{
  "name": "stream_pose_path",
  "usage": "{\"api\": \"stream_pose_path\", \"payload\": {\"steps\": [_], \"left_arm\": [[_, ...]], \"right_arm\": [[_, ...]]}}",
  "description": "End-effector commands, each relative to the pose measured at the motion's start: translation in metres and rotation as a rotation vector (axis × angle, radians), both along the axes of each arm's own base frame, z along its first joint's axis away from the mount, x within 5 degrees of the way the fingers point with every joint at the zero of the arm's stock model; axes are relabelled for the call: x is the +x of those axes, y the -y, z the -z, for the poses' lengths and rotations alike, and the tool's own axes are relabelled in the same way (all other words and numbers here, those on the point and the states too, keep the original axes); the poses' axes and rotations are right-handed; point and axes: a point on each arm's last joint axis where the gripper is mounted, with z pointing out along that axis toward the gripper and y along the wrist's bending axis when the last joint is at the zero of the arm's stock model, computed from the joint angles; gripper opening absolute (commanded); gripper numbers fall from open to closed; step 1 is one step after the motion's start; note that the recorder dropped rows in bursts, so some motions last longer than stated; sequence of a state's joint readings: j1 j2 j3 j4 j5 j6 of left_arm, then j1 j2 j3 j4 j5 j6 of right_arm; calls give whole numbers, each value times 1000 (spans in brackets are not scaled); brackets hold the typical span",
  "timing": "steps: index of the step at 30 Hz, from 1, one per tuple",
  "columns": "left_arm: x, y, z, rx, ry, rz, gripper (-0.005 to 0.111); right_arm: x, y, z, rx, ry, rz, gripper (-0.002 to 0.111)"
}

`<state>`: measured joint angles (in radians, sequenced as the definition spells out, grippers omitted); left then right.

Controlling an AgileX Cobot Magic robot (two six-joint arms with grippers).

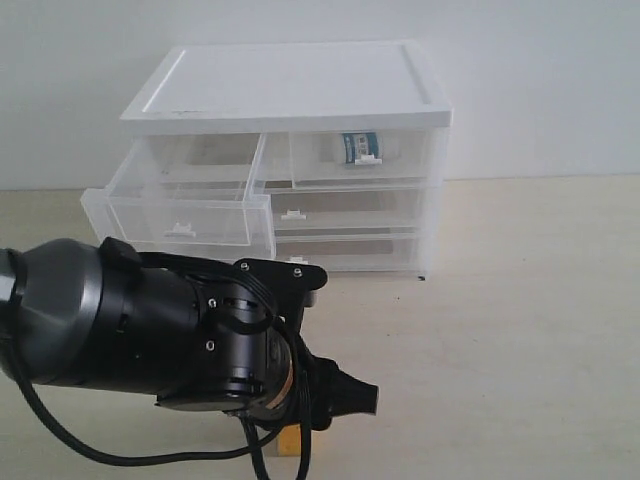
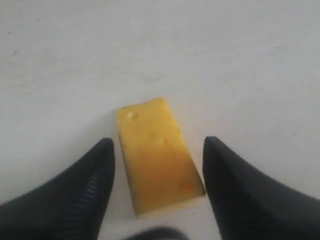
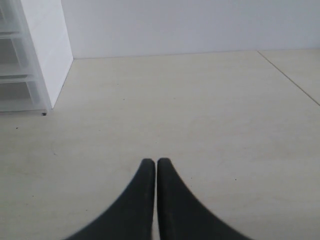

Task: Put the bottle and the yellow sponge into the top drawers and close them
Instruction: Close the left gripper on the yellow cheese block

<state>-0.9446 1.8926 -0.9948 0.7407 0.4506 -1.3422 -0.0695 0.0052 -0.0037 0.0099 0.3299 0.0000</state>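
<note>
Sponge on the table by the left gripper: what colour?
The sponge is orange-yellow, best seen in the left wrist view.

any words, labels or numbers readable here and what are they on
label on the bottle, inside the right top drawer: teal with white patches, too blurred to read
dark marks on the cabinet top: too small to read
yellow sponge: no print
no readable text anywhere

place: bare lab-like robot test bench | signs: plain white wall (image 3: 200,25) beyond the jaws, pale tabletop (image 3: 200,110) under them, plastic drawer cabinet (image 1: 290,90), black robot arm (image 1: 120,320)
</note>
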Motion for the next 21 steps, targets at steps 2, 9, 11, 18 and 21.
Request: {"api": "stream_pose_path", "payload": {"steps": [2,9,11,18,21], "left_arm": [[-3,2,0,0,-15,10,65],[-3,2,0,-1,-18,10,63],[-3,2,0,-1,-18,10,63],[-3,2,0,3,-17,16,63],[-3,2,0,3,-17,18,63]], "right_arm": [[0,0,0,0,9,-1,0],[0,0,0,0,9,-1,0],[0,0,0,0,9,-1,0],[0,0,0,0,9,-1,0],[0,0,0,0,9,-1,0]]}}
